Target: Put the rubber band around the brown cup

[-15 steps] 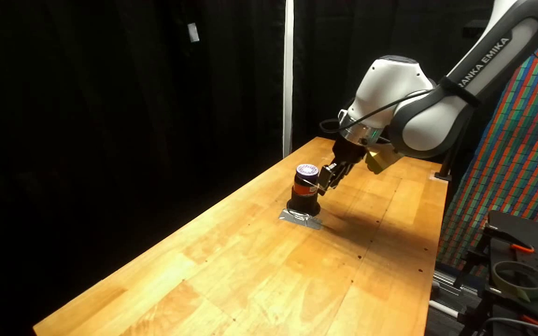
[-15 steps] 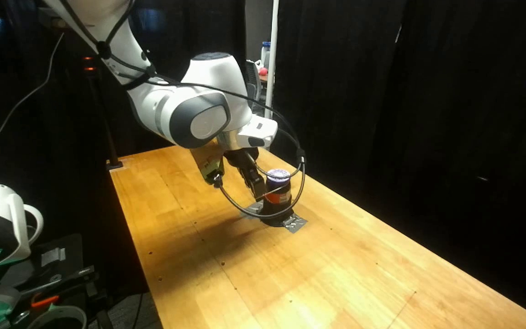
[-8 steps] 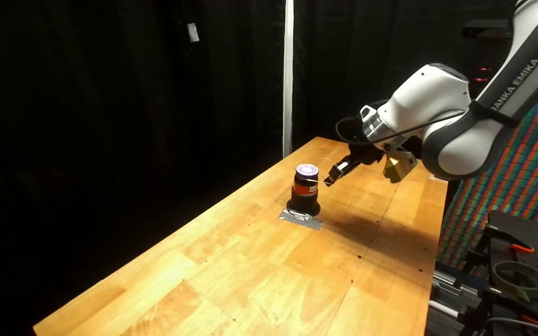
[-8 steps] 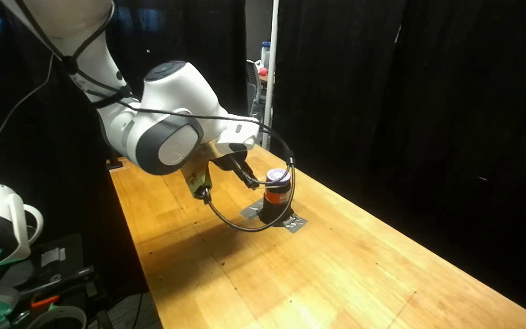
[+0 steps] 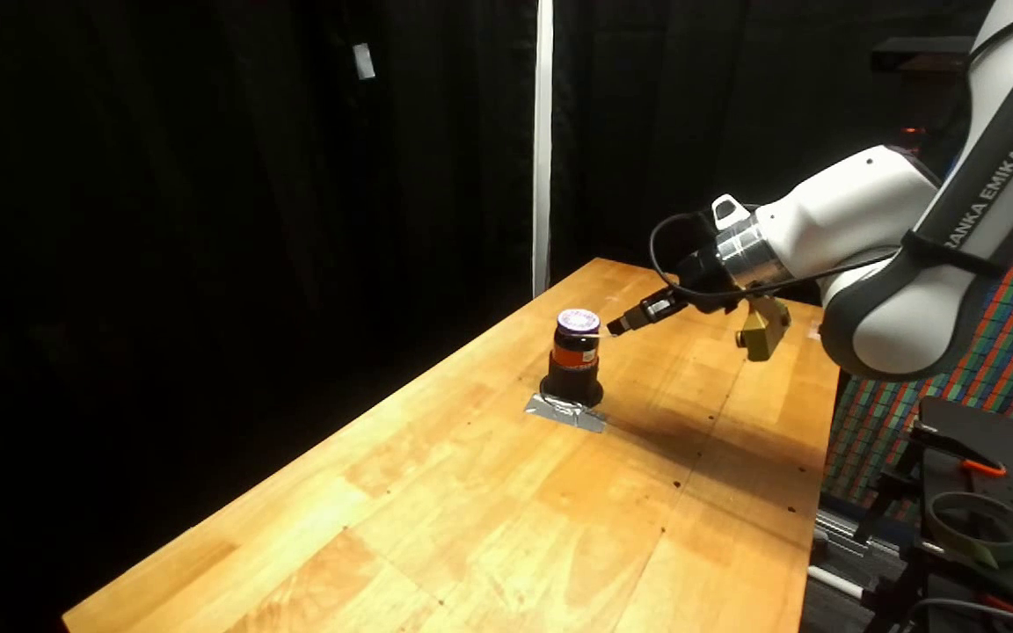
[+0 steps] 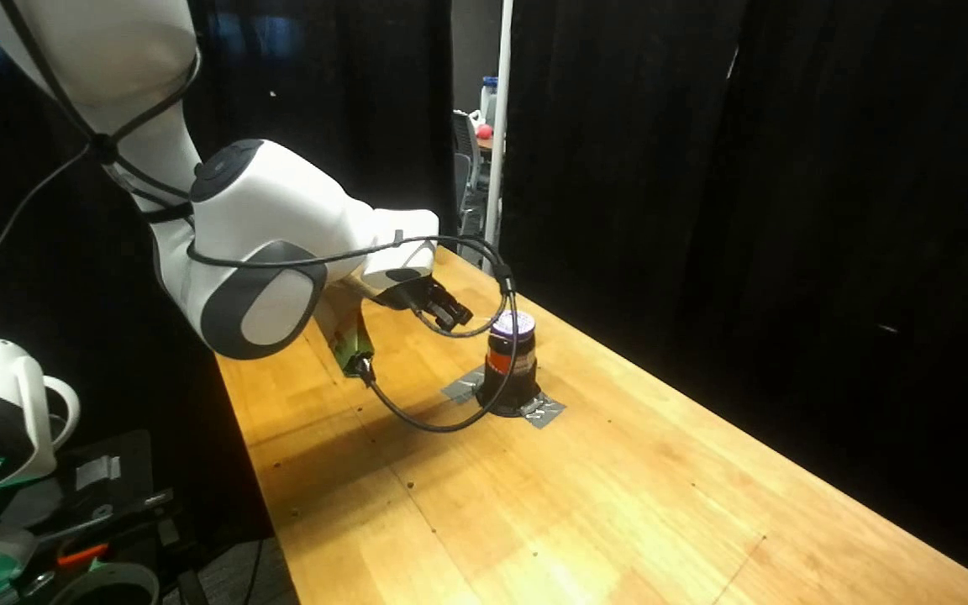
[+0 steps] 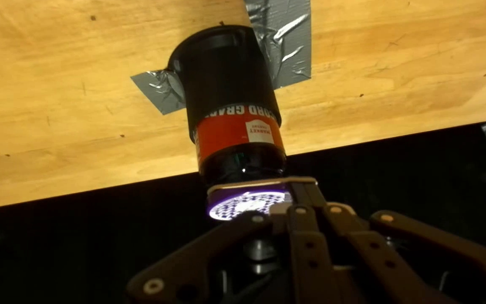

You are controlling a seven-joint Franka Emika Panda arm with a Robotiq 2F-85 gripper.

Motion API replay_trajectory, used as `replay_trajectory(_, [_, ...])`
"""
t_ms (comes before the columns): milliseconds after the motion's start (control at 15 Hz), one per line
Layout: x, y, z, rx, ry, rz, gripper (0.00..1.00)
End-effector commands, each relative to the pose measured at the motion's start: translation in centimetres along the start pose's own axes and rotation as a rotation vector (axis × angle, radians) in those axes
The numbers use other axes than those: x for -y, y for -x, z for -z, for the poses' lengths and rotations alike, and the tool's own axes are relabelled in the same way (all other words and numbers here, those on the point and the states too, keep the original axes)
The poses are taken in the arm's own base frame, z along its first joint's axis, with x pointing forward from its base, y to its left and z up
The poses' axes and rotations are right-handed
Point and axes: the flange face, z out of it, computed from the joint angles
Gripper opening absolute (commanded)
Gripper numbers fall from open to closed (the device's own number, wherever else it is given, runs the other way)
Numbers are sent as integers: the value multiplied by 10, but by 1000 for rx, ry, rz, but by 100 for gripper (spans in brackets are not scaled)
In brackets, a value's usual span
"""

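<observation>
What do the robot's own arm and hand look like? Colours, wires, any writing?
The arm is white and rounded, with dark grey panels; visible lettering on one reads "RANKA EMIKA". A silver collar and a yellowish box sit near the hand, which is mostly black with slim, hinged fingers. Black cables loop along the arm.

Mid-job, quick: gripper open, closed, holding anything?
Black two-finger gripper: closed, holding the thin tan rubber band, which runs to the purple lid of the dark, orange-red-striped cylindrical cup.
</observation>
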Motion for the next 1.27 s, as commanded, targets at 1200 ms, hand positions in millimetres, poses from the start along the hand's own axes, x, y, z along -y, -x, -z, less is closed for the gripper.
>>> replay_trajectory(1200, [-3, 26, 3, -191, -11, 43, 27])
